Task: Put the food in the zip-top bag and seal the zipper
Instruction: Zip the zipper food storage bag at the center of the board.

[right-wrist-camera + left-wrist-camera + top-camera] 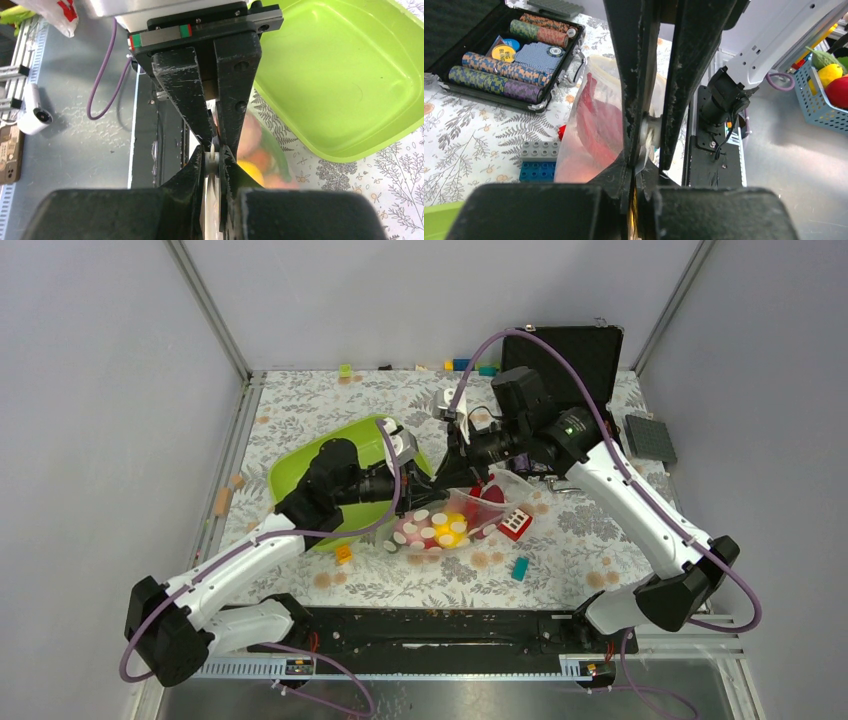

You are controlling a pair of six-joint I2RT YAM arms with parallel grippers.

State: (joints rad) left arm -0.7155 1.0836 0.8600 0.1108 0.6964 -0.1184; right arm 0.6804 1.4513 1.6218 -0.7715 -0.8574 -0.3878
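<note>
I have the left hand (634, 170) and the right hand (215, 167) tip to tip above the worktop (585, 540), each clenched on the zipper (214, 154). The zip-top bag (425, 530) slopes down from them onto the worktop just beside the green tub (340, 75), with the food (451, 531) inside.

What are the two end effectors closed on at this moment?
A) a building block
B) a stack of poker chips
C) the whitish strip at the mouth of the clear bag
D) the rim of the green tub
C: in the wrist views, the left end effector and the right end effector each pinch the zipper of the zip-top bag.
</note>
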